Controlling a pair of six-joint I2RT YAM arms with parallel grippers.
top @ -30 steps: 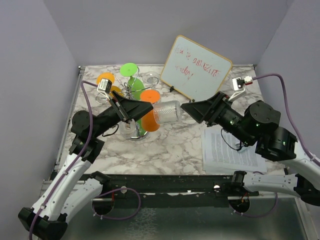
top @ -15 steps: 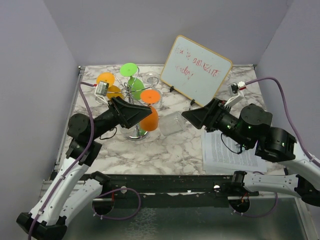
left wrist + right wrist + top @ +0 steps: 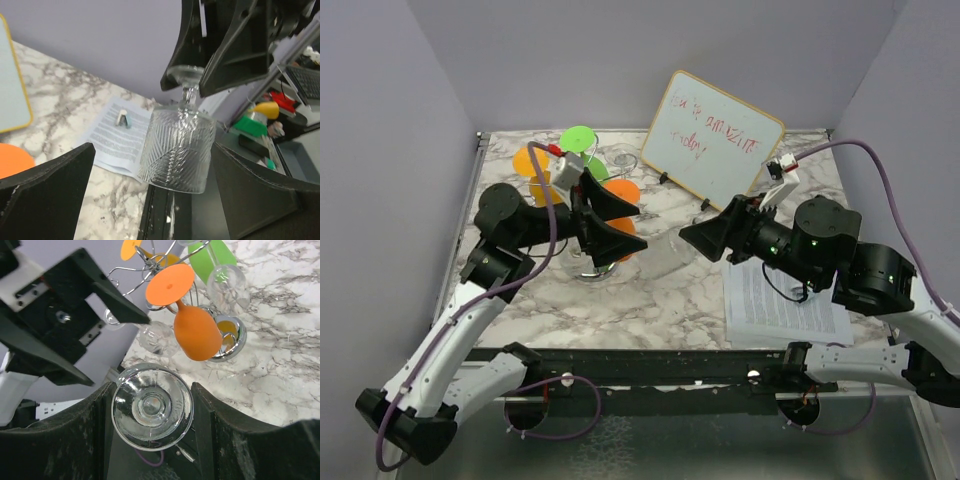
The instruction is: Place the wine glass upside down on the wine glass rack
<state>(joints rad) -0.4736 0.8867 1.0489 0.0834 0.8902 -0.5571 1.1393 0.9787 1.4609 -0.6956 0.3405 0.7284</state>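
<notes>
The clear wine glass [image 3: 176,152] has a ribbed bowl and hangs in the air between my two grippers, right of the wine glass rack [image 3: 588,200]. My right gripper [image 3: 692,236] is shut on the glass's round foot [image 3: 152,412]; the bowl points toward my left gripper. My left gripper [image 3: 632,232] is open, its fingers [image 3: 47,197] wide on either side of the bowl and not touching it. The rack is thin silver wire [image 3: 150,267] on a chrome base [image 3: 235,340], and orange [image 3: 196,332] and green [image 3: 216,255] glasses hang on it.
A white board [image 3: 712,135] with a yellow rim leans at the back. A printed paper sheet [image 3: 780,298] lies on the marble table [image 3: 660,295] under my right arm. A black rail [image 3: 650,365] runs along the near edge. Grey walls stand on both sides.
The clear glass has dropped lower and tilted from lying level. My left arm has turned beside the rack. My right gripper has moved slightly left and down with the glass.
</notes>
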